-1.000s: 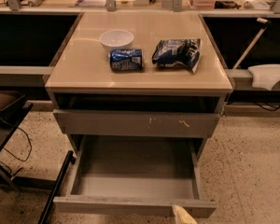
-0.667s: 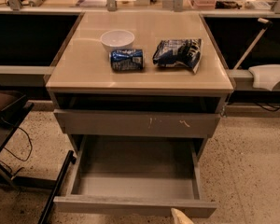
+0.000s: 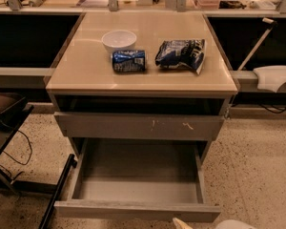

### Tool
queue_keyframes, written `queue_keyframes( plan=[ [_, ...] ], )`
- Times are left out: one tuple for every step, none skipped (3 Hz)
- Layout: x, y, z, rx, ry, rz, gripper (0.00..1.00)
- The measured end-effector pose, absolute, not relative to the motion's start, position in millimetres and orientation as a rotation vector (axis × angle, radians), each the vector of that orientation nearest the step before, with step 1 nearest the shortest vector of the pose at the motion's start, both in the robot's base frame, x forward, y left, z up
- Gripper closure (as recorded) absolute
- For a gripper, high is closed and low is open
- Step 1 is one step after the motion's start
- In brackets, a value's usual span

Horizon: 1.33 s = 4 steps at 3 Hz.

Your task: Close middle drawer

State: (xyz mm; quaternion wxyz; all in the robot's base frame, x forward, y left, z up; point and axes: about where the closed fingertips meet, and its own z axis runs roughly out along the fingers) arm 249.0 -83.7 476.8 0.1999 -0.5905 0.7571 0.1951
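Not much has changed. The pale tip of the gripper (image 3: 182, 223) has slid a little lower, so only a small bit pokes up at the bottom edge of the frame, right of the middle. I cannot tell if it is spread or pressed together.

The wide grey middle drawer (image 3: 133, 210) has not moved. It is pulled far out toward the bottom of the frame, and its grey inside holds nothing. So I think the push to close it has not started yet.

The drawer's plain front sits just above the gripper tip, very near it. I cannot tell if they touch.

Higher up, the beige worktop (image 3: 86, 78) holds a white bowl (image 3: 119, 39), a blue can lying on its side (image 3: 128, 61) and a dark blue snack bag (image 3: 181, 54).
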Motion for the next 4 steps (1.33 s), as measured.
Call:
queue_keyframes(
  plan=[
    [250,-84,461,-1.641,2.146,0.571,0.0],
    [259,-96,428,-1.551,2.23,0.631,0.0],
    [270,-119,404,-1.432,2.312,0.653,0.0],
    [294,-149,391,-1.322,2.4,0.608,0.0]
  ],
)
